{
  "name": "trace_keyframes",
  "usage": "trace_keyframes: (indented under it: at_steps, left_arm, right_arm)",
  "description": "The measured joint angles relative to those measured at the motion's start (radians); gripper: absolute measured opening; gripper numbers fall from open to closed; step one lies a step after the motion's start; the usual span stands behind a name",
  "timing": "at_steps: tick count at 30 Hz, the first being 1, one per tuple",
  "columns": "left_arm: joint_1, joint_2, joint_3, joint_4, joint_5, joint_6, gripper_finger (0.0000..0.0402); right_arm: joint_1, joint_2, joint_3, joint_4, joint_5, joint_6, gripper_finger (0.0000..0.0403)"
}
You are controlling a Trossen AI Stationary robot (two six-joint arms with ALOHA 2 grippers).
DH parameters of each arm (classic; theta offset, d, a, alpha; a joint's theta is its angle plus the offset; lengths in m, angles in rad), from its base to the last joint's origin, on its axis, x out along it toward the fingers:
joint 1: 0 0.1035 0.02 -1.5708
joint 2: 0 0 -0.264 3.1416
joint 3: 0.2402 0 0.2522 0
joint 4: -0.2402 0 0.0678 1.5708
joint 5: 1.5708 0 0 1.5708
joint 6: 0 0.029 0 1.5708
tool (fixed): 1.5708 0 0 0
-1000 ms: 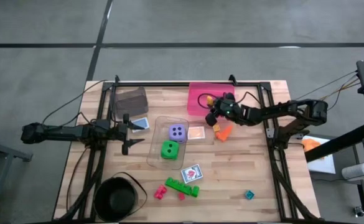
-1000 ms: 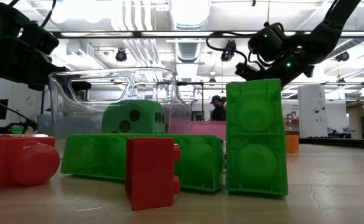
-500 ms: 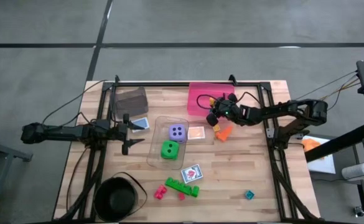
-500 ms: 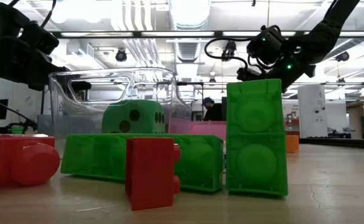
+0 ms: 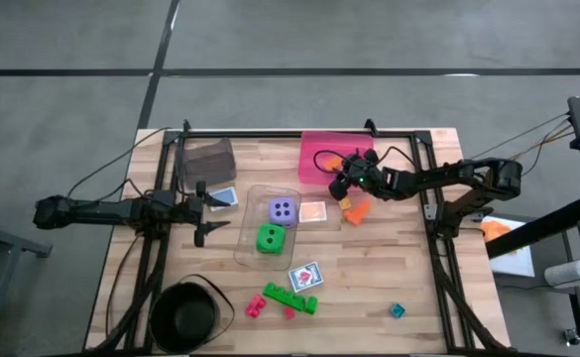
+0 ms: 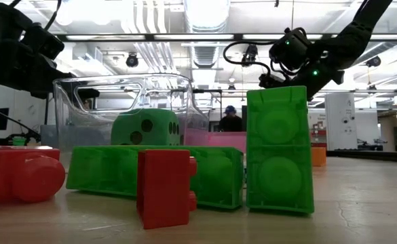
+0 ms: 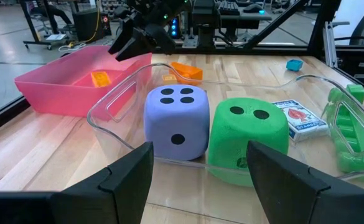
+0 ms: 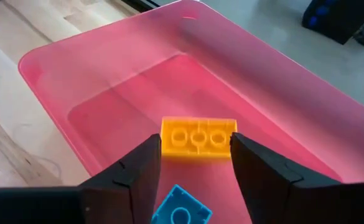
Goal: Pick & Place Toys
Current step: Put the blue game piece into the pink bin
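My right gripper (image 8: 194, 140) hangs open over the pink bin (image 5: 321, 145), near its near edge (image 5: 341, 178). An orange brick (image 8: 198, 138) lies flat on the bin's floor. A small teal brick (image 8: 180, 210) shows lower between my fingers, touching neither; I cannot tell whether it rests on the floor. My left gripper (image 7: 199, 155) waits open at the table's left (image 5: 205, 203), facing the clear bin (image 5: 248, 256), which holds a purple die (image 5: 283, 209) and a green die (image 5: 270, 238).
Orange pieces (image 5: 353, 208) and a card (image 5: 313, 212) lie between the clear bin and the pink bin. Near the front are a card (image 5: 306, 276), a green brick (image 5: 290, 297), red pieces (image 5: 257, 307), a teal brick (image 5: 397, 310) and a black bowl (image 5: 185, 315). A grey bin (image 5: 207, 159) stands far left.
My right gripper has tipped up a little and edged toward the table's far edge, over the pink bin. The left arm and the toys on the table have kept still.
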Motion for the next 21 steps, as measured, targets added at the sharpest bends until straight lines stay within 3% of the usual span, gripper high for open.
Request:
trace_keyframes:
  at_steps: [13,21]
  left_arm:
    - [0.0,0.0,0.0,0.0,0.0,0.0,0.0258]
    - [0.0,0.0,0.0,0.0,0.0,0.0,0.0258]
  right_arm:
    - [0.001,-0.003,-0.001,0.003,-0.039,-0.001,0.0318]
    - [0.024,-0.041,0.02,0.005,-0.075,-0.001,0.0334]
